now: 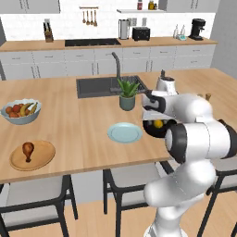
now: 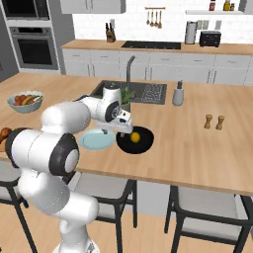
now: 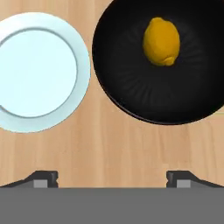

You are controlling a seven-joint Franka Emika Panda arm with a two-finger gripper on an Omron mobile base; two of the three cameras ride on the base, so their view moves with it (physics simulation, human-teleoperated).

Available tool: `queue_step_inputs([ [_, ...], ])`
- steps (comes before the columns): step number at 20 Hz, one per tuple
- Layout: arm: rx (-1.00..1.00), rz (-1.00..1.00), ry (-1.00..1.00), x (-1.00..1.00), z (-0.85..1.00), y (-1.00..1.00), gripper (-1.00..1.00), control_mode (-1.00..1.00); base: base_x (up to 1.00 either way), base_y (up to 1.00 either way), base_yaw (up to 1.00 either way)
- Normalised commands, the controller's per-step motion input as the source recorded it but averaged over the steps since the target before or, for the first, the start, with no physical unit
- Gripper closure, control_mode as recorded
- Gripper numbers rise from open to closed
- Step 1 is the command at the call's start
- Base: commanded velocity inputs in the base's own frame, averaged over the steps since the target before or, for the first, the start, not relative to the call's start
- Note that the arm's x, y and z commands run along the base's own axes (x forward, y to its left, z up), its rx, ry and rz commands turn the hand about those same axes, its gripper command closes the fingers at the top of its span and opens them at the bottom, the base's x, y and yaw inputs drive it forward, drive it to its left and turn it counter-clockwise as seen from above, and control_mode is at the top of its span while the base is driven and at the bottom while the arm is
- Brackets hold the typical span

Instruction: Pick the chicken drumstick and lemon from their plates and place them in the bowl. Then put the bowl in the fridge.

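On the near left of the wooden surface (image 1: pixel 78 134) lies the tan wooden plate (image 1: pixel 42 159), and the chicken drumstick (image 1: pixel 28 150) rests on it, bone end toward the near edge. To its right, near the middle of the surface, sits the pale blue-green plate (image 1: pixel 125 133), with nothing on it. Just beside that plate, on its right, is the black bowl (image 3: pixel 131 65); the two rims come close together but whether they touch cannot be told. The lemon (image 3: pixel 162 41) lies inside the bowl, alone, a little off its middle. The hand (image 3: pixel 112 178) hangs above the near rim of the bowl and the bare wood beside the blue-green plate, its two fingertips (image 3: pixel 43 178) spread wide apart and holding nothing. In the right base view the hand (image 2: pixel 120 129) is seen low over the left side of the bowl (image 2: pixel 141 143), with the lemon (image 2: pixel 135 137) just to its right. Farther back on the left stands a light blue-grey fruit bowl (image 1: pixel 21 111) filled with red and orange fruit and yellow bananas. Behind the plates a small potted plant (image 1: pixel 127 95) stands at the near edge of the dark sink (image 1: pixel 99 86), and a soap bottle (image 2: pixel 178 94) stands to the sink's right. Far right on the surface are two small shakers (image 2: pixel 214 122), side by side.
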Motion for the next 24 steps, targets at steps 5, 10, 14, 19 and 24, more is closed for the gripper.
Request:
queue_step_inputs([
  [5,0.0,0.0,0.0,-0.99,0.5,0.97,-1.0,-1.0,0.0,0.0,0.0],
  [10,0.0,0.0,-0.03,-0.9,0.22,0.1,-1.0,-1.0,0.0,0.0,0.0],
  [14,0.0,0.0,-0.1,-0.55,0.21,0.0,-1.0,-1.0,0.0,0.0,0.0],
  [19,0.01,0.0,-0.16,-0.76,0.27,0.01,-1.0,-1.0,0.0,0.0,0.0],
  [24,0.0,0.0,-0.03,-0.13,0.06,0.03,-1.0,1.0,-0.39,0.62,0.0],
])
